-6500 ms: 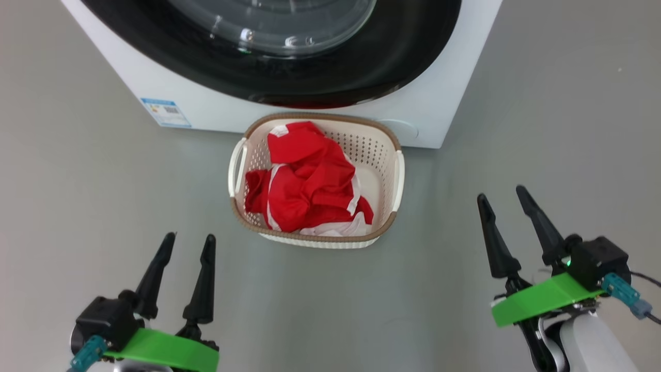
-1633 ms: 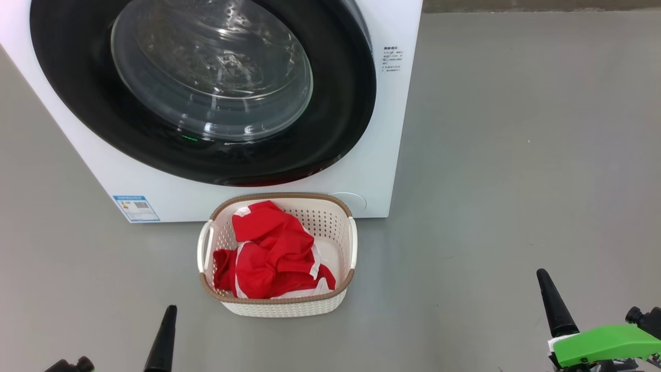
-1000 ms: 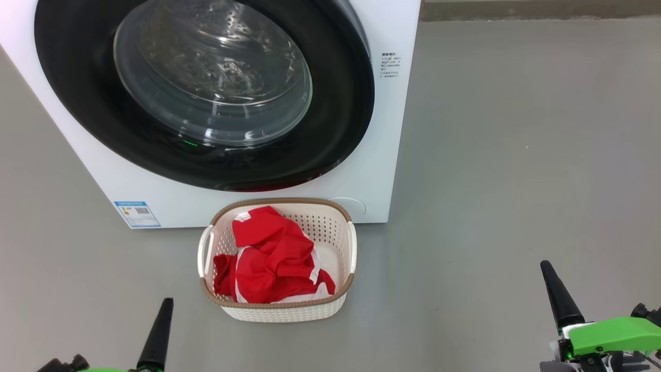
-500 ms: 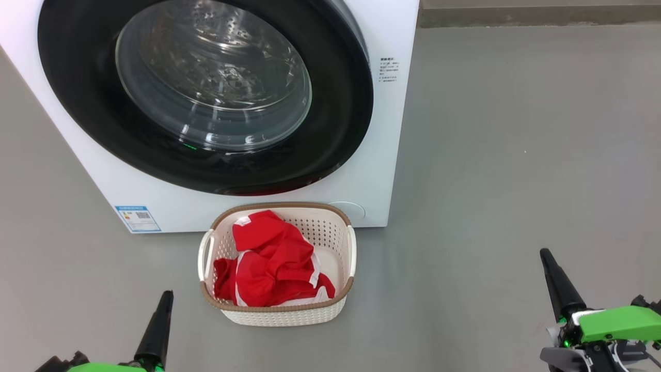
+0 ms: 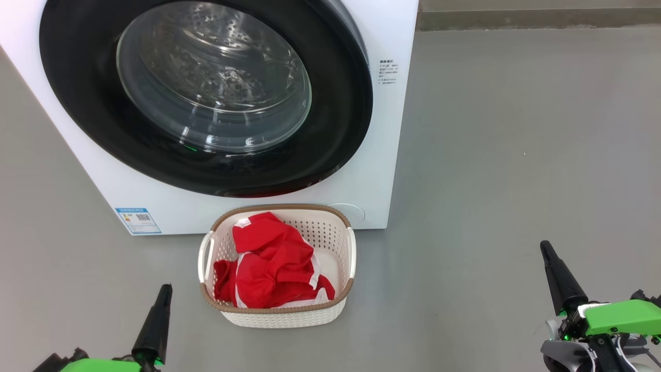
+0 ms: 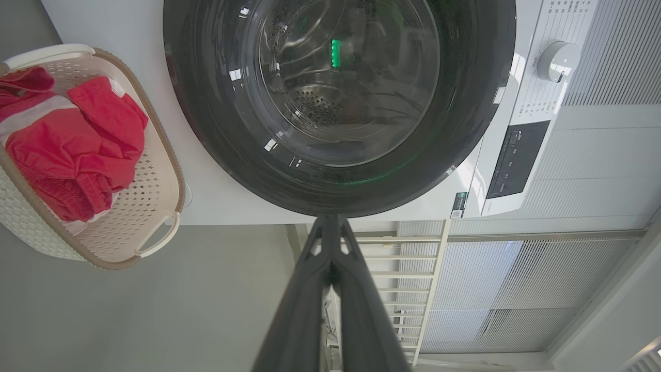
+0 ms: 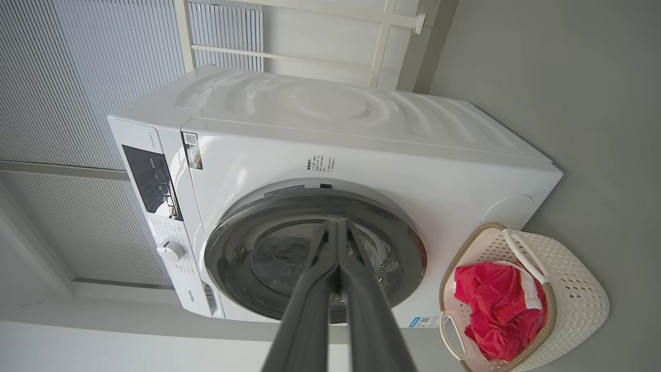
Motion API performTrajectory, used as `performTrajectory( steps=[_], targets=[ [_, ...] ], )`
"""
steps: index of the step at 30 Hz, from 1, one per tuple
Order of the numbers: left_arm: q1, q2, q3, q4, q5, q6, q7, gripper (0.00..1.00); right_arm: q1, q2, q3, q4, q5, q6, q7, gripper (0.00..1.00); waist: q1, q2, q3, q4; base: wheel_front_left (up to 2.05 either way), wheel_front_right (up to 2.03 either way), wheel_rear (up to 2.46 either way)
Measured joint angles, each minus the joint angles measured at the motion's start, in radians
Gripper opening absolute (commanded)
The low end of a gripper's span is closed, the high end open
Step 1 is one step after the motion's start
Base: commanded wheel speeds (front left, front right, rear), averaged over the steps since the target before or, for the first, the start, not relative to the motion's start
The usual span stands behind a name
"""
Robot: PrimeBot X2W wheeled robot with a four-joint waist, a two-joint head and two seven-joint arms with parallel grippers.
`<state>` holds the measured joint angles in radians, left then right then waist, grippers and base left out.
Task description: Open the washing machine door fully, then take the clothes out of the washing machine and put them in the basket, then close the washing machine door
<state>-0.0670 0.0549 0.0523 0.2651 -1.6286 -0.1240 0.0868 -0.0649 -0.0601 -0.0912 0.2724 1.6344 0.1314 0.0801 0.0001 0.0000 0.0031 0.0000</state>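
Where basket (image 5: pixel 285 316) sits before washing machine (image 5: pixel 384 155), slatted wall (image 7: pixel 77 77) behind.

Floor (image 5: pixel 516 155): smooth, grey, matte; spread across whole head view, darker strip (image 5: pixel 537 18) seen along far edge at top right.

Washing machine (image 5: pixel 379 155): white body stood directly on floor, upper left of head view. Blue label (image 5: pixel 138 220) seen at lower left corner of front.

Basket (image 5: pixel 289 316): set upright on floor just before machine front, toward its right half. Cream perforated wall, brown rim, handle at each side. Contact between basket and machine front cannot be told.
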Motion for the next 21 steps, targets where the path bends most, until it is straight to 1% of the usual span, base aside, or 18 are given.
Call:
performTrajectory(
  steps=[21],
  targets=[
    [0.0, -0.002, 0.007, 0.0, 0.0, 0.0, 0.008, 0.0, 0.0, 0.001, -0.014, 0.0, 0.0, 0.0, 0.007, 0.0, 0.0, 0.0, 0.0, 0.0, 0.0, 0.0, 0.0]
  ],
)
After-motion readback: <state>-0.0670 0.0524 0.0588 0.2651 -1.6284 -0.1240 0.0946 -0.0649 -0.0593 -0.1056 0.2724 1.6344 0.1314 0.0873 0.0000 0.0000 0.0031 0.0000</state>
